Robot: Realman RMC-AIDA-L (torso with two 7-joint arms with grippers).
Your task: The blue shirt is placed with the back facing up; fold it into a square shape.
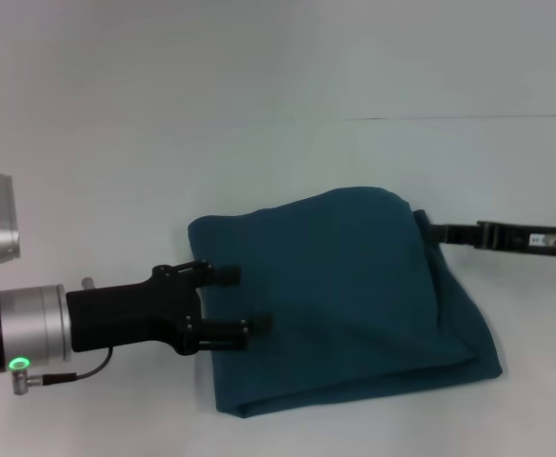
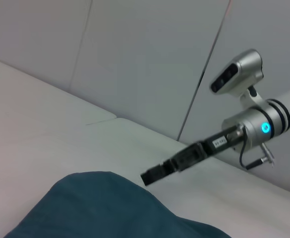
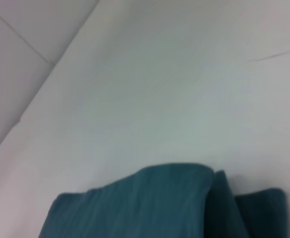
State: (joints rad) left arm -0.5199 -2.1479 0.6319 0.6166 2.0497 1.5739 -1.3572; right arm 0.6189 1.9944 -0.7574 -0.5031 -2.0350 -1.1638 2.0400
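Note:
The blue shirt lies folded into a rough, puffy rectangle on the white table, plain side up, with a second layer showing along its right and front edges. My left gripper is open at the shirt's left edge, both black fingers reaching over the cloth with nothing between them. My right gripper is a thin black bar at the shirt's upper right corner. The left wrist view shows the right gripper, slightly open, its tip just off the shirt. Only the shirt appears in the right wrist view.
The white table spreads on all sides of the shirt and meets a pale wall at the back. No other objects lie on it. My right arm's silver wrist shows beyond the shirt in the left wrist view.

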